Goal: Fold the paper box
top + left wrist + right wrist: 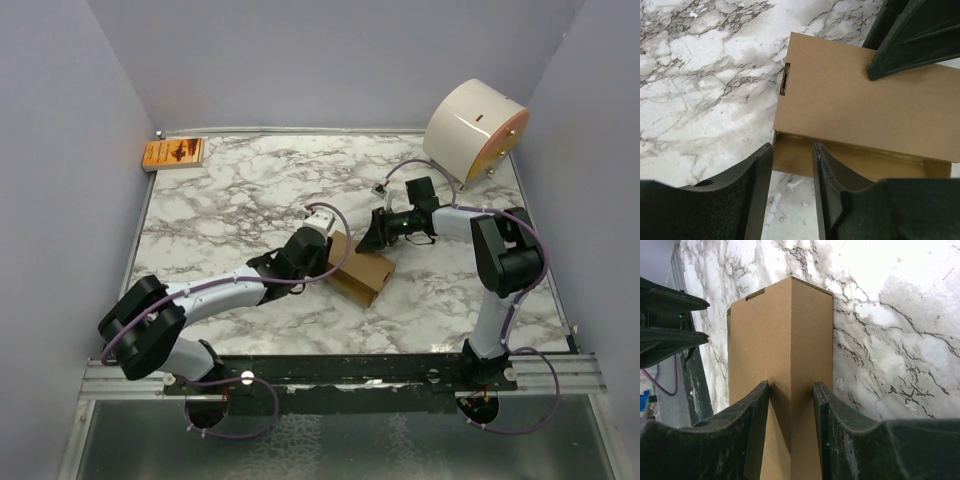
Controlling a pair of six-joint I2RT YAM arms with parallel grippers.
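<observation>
The paper box (362,270) is a brown oblong carton lying near the middle of the marble table (230,210). My right gripper (791,387) is shut on the paper box (780,340), with one finger on each face beside a long corner edge. One of its fingers (900,50) presses on the box's top panel (850,100). My left gripper (791,150) is open at the box's near left end, its tips just short of a lower flap (795,160). Bare table shows between its fingers. In the top view, the left gripper (330,262) and right gripper (372,240) meet at the box.
A big white cylinder (472,130) stands at the back right corner. A small orange printed packet (174,153) lies at the back left corner. Purple walls close in the table on three sides.
</observation>
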